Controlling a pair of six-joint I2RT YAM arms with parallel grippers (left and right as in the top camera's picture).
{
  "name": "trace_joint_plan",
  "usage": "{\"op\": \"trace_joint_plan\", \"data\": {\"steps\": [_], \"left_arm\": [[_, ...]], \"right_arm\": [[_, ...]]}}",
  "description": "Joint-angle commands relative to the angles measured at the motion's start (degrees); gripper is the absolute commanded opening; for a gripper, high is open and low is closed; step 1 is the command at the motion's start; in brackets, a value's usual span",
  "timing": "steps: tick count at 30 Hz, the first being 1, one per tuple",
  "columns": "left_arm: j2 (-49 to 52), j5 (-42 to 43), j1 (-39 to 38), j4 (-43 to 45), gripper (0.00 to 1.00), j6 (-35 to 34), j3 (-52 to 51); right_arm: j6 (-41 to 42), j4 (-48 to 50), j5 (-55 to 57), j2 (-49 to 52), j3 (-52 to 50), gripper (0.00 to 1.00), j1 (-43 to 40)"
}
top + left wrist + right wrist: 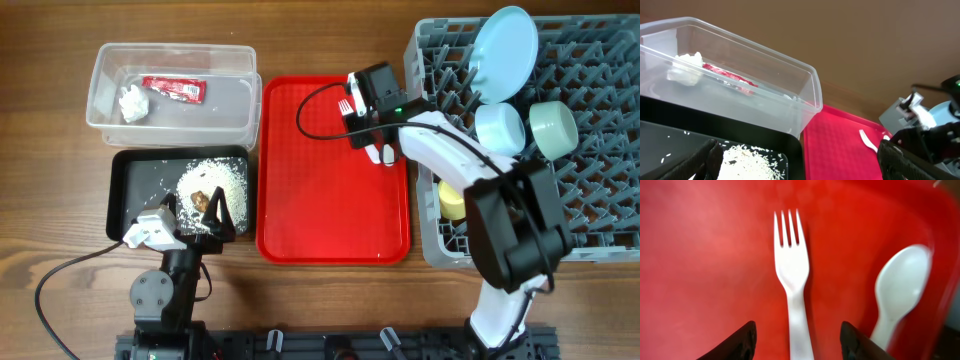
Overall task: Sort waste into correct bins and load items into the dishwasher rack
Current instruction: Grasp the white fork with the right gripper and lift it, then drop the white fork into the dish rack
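Wooden table (50, 200) bears red tray (320, 190) beside grey dishwasher rack (600, 130).

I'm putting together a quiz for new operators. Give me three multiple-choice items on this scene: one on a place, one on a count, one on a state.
1. Where does the red wrapper lie?
A) black tray
B) clear tub
C) red tray

2. How many bowls sit in the dishwasher rack?
A) one
B) two
C) three

3. How is the right tool set?
A) shut on the spoon
B) shut on the fork
C) open, with the fork between its fingers

Key:
1 B: the wrapper lies beside the tissue inside the tub.
2 B: only a pale blue bowl and a mint bowl show.
3 C: the fingers stand apart on either side of the fork's handle.
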Motion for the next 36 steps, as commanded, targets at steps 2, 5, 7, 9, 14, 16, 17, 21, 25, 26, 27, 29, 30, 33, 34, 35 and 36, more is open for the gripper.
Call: {"op": "trace_joint_plan", "data": {"steps": [2,5,7,9,14,16,17,21,25,26,27,29,30,33,34,35,36], "left_arm": [[-0.5,0.4,0.3,0.2,1.0,0.3,-0.5],[-0.4,0.4,0.3,0.2,1.0,0.3,-0.5],[-0.4,0.5,0.3,0.2,1.0,0.3,-0.5],[-0.4,0.5,0.3,0.2,1.0,0.3,-0.5],[-0.4,0.5,0.3,0.2,1.0,0.3,-0.5],[-0.4,0.5,0.3,0.2,1.0,0.3,-0.5],[-0.4,0.5,0.3,0.2,1.0,0.3,-0.5],[-0.4,0.4,0.3,0.2,0.99,0.3,-0.5],[-0.4,0.5,0.3,0.2,1.0,0.3,-0.5],[-0.4,0.4,0.3,0.2,1.0,0.3,-0.5],[-0.4,0.4,0.3,0.2,1.0,0.3,-0.5],[-0.4,0.5,0.3,0.2,1.0,0.3,-0.5],[-0.4,0.5,0.3,0.2,1.0,0.3,-0.5],[-0.4,0.4,0.3,0.2,1.0,0.3,-0.5],[-0.4,0.5,0.3,0.2,1.0,0.3,-0.5],[-0.4,0.4,0.3,0.2,1.0,0.3,-0.5],[-0.4,0.5,0.3,0.2,1.0,0.3,-0.5]], "right_arm": [[0.0,-1.2,-1.0,4.3,0.0,0.41,0.2],[0.0,-3.4,-1.1,5.0,0.0,0.17,0.1],[0.0,-4.6,-1.1,4.6,0.0,0.05,0.1],[1.2,-5.3,-1.1,3.8,0.0,0.04,0.1],[4.3,-8.0,-1.1,-1.7,0.1,0.04,0.1],[4.3,-8.4,-1.1,-5.4,0.1,0.04,0.1],[4.3,-8.6,-1.1,-7.5,0.1,0.04,0.1],[4.9,-10.3,0.7,-17.0,0.1,0.04,0.1],[7.9,-13.2,9.9,-22.4,0.1,0.04,-1.8],[8.1,-13.7,11.2,-23.1,0.1,0.04,-2.9],[8.1,-14.3,11.6,-23.4,0.1,0.04,-4.4],[8.2,-15.2,11.1,-23.3,0.1,0.04,-7.8],[8.1,-15.5,10.1,-22.9,0.1,0.04,-9.5],[6.6,-15.9,7.7,-20.9,0.1,0.04,-13.2],[6.3,-15.9,7.7,-20.2,0.1,0.04,-13.7],[5.7,-15.8,7.7,-19.4,0.1,0.05,-13.9],[5.6,-15.7,8.4,-18.6,0.1,0.07,-14.0]]}}
